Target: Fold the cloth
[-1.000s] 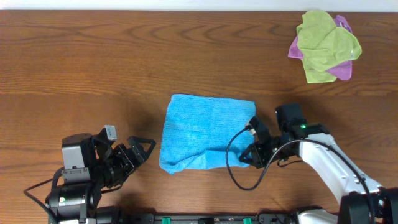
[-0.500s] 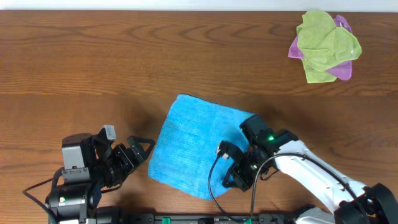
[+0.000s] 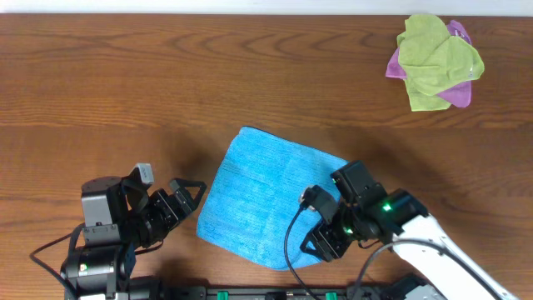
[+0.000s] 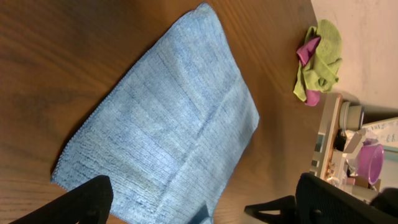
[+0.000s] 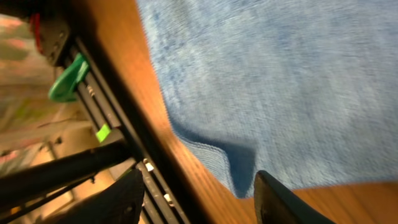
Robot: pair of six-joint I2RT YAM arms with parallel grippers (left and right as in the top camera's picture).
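Note:
The sky-blue cloth lies flat on the wooden table, folded over and turned at an angle; a fold line runs across it in the left wrist view. My right gripper hovers over the cloth's front right corner, close to the table's front edge. Its jaws stand open with nothing between them, and the cloth's corner lies just ahead of the right gripper. My left gripper rests wide open just left of the cloth, apart from it; the left gripper holds nothing.
A lime-green cloth lies bunched over a purple-pink one at the far right back corner. A black rail runs along the table's front edge under my right gripper. A stand with a purple cup sits beyond the table.
My right gripper swung left and toward the front edge with the cloth's corner, turning the cloth, then opened and let go. The left arm barely moved.

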